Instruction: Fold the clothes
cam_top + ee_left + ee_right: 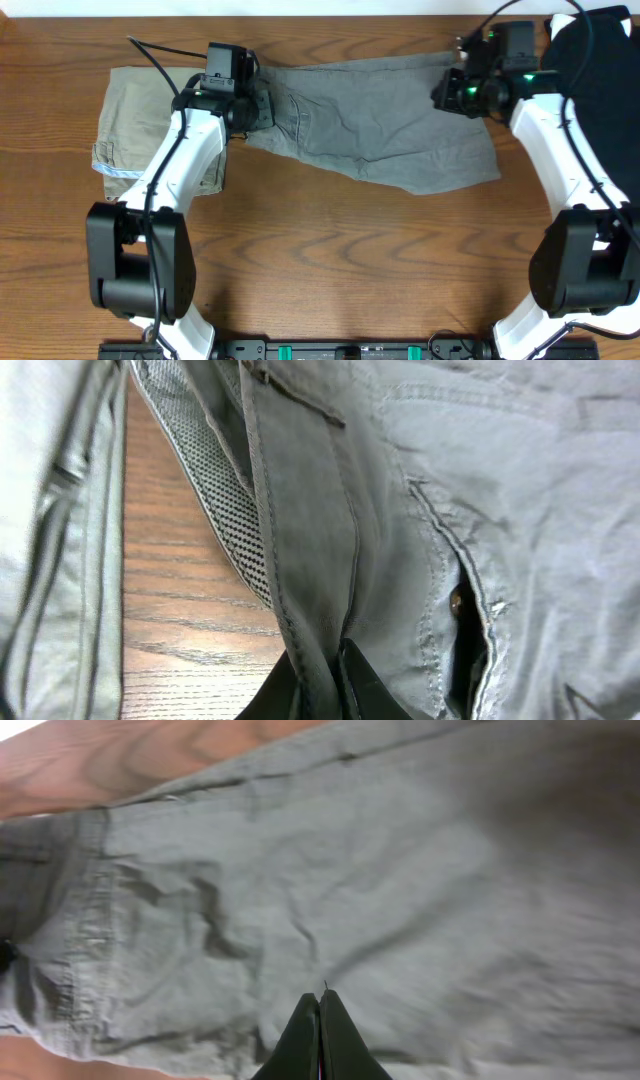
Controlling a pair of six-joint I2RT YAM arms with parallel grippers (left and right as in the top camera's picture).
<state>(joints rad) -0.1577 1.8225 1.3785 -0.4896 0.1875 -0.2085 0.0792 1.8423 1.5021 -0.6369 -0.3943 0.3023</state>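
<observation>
One pair of grey shorts (380, 130) stretches across the upper centre of the overhead view, its long axis running left to right, the waist end at the left and the legs dipping toward the lower right. The left gripper (322, 678) pinches a fold of cloth at the waist end. The right gripper (321, 1010) has its fingers pressed together in the air above the leg cloth. One pair of olive-khaki shorts (135, 110) lies at the upper left and one black garment (600, 70) at the upper right.

My left gripper (325, 665) closed on grey shorts (500, 510) seam fold. Left of fold, mesh lining (225, 490); bare table (170, 610) strip beyond.
</observation>
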